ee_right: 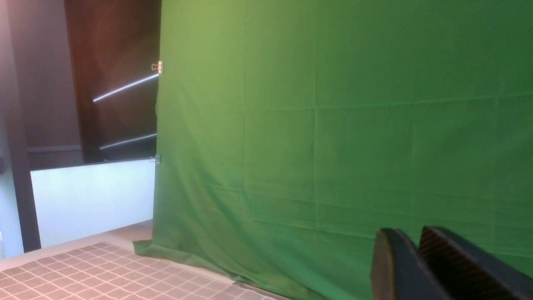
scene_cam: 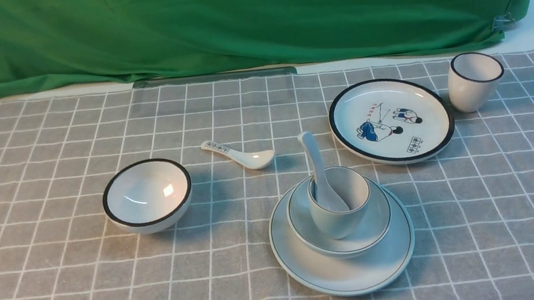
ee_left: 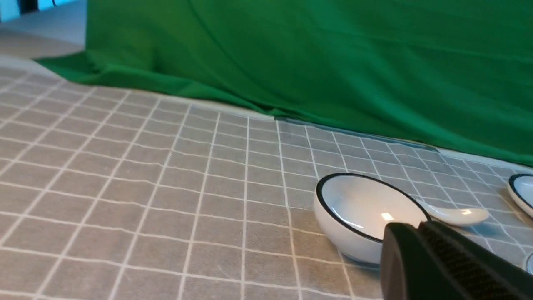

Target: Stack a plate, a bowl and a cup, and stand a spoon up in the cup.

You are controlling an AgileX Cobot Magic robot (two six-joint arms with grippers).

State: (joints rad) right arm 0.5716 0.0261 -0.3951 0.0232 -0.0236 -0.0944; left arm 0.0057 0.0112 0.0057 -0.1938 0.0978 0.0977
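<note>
L claw [ee_left: 420,233] is sitting low over the checked cloth, closed, empty. R claw [ee_right: 416,246] is pointing at the green drape, jaws barely parted, empty. Glossy spoon [scene_cam: 320,176] is leaning in the rounded cup [scene_cam: 339,207].

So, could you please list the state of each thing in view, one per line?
plate: flat on the cloth, carrying the bowl
bowl: upright on the plate, holding the cup
cup: upright in the bowl
spoon: standing tilted in the cup
black-rimmed bowl: upright, empty
printed spoon: lying flat
cartoon plate: flat, empty
black-rimmed cup: upright
left end effector: shut, empty
</note>
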